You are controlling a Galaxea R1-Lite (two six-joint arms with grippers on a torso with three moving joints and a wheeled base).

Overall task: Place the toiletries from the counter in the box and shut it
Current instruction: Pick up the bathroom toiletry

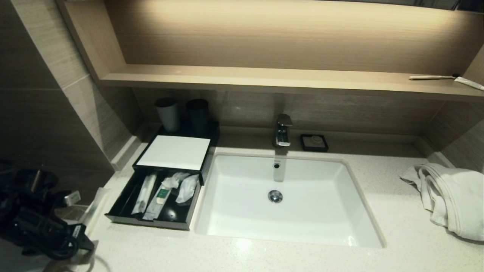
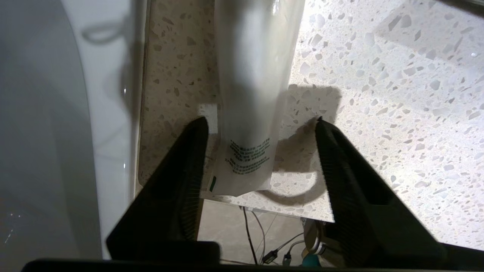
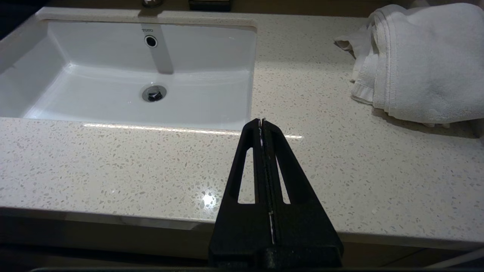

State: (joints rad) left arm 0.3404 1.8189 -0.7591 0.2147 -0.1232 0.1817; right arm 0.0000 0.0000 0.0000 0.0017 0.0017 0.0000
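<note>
Left pincer [image 2: 261, 124] wide open around plastic packet [image 2: 251, 94] at counter [image 2: 378, 94] edge, beside box [image 1: 124, 204]. Bad squeeze could knock packet to floor. Right pincer [image 3: 262, 122] closed tight, resting.

Black box [image 1: 124, 206] open left of the sink [image 1: 363, 211], 3 wrapped toiletries [image 1: 163, 192] inside, white lid [image 1: 174, 152] behind, left gripper [image 1: 73, 223] near-left by a sachet [image 1: 94, 209], towel [image 1: 450, 196] far right.

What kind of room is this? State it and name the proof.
Most likely a hotel bathroom vanity: a white sink under a faucet in a speckled counter, a black box of wrapped toiletries, and a white towel.
</note>
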